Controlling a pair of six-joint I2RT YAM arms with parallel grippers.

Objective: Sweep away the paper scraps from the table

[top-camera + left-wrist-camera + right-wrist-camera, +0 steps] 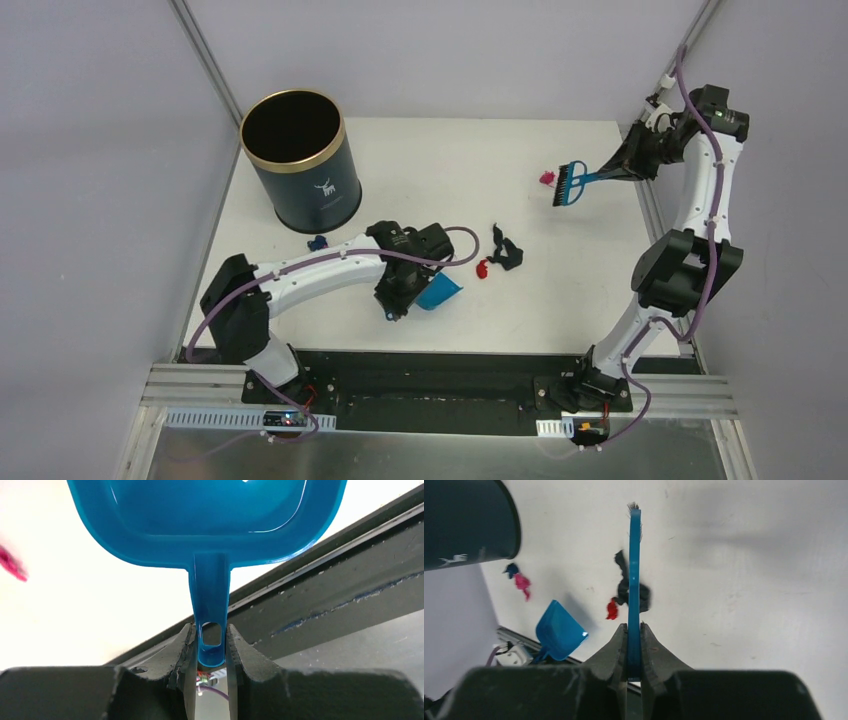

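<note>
White table [580, 280]; black paper scrap [507, 252] lies diagonal.

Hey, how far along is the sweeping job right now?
Done: both tools are picked up. The left gripper is shut on the dustpan handle, the right gripper on the brush. In hand: the brush is close beside a magenta scrap. Left: nothing is collected; the dustpan looks empty, and the red scrap, black scrap and blue scrap lie on the table.
</note>
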